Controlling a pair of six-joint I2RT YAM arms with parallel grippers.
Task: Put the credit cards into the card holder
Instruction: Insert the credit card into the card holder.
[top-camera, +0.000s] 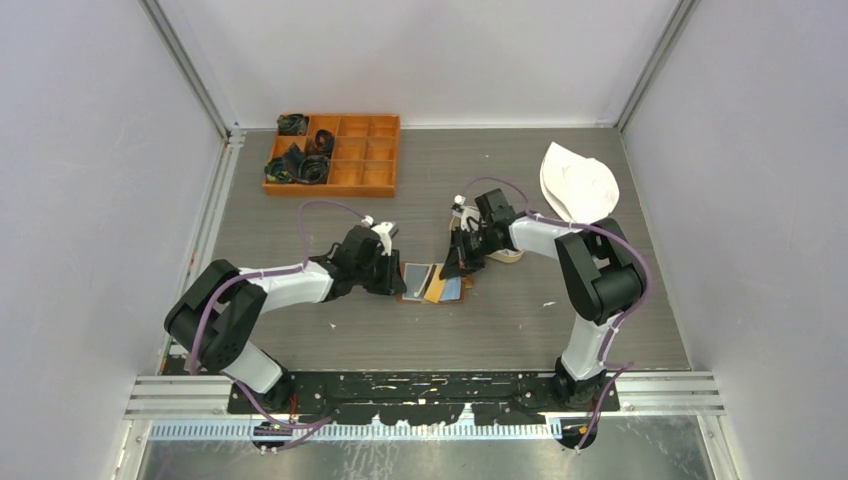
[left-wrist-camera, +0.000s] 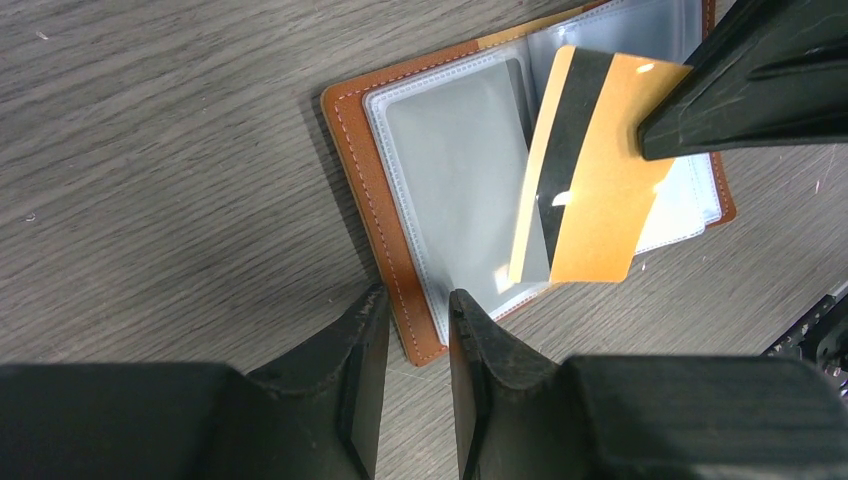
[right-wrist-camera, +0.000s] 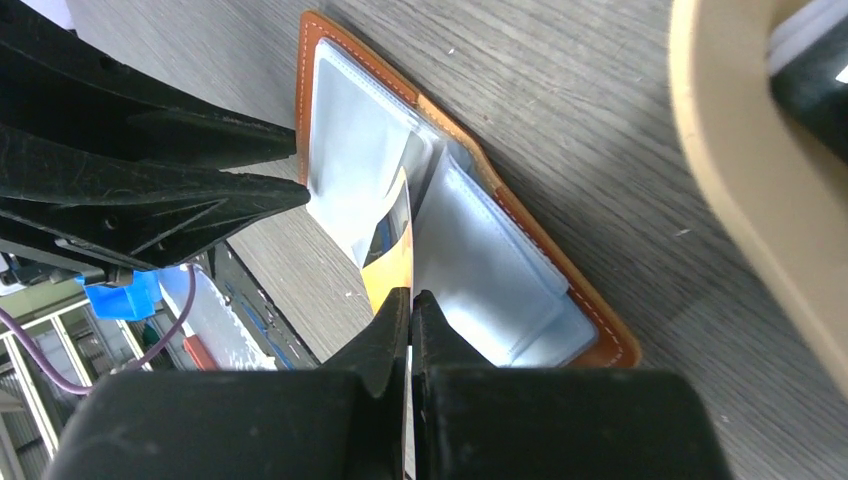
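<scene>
- Card holder (left-wrist-camera: 376, 190) lies spread open and flat on the counter (left-wrist-camera: 150, 150) with its clear sleeves up. It is straight ahead of your left pincer (left-wrist-camera: 415, 300) and just below the tips of your right pincer (right-wrist-camera: 410, 297).
- Your right pincer is clamped on the trailing end of an orange credit card (left-wrist-camera: 600, 170) with a dark stripe. The card's leading edge dips among the sleeve leaves near the fold of the card holder.
- Your left pincer stands a little apart and grips nothing. Its tips sit at the nearest leather corner, and I cannot tell whether they press it down.
- My judgement is that you are feeding this card into a sleeve. It is tilted, and the clear plastic hides whether it is in a pocket.
- Next, line the leading edge up with a sleeve mouth and slide it in at a shallow angle. Let go only once the card is seated, and use the left pincer to stop the cover skidding.
- A tan tray (right-wrist-camera: 740, 200) sits just beside the right pincer. The dark and white things in it may be more cards.
</scene>
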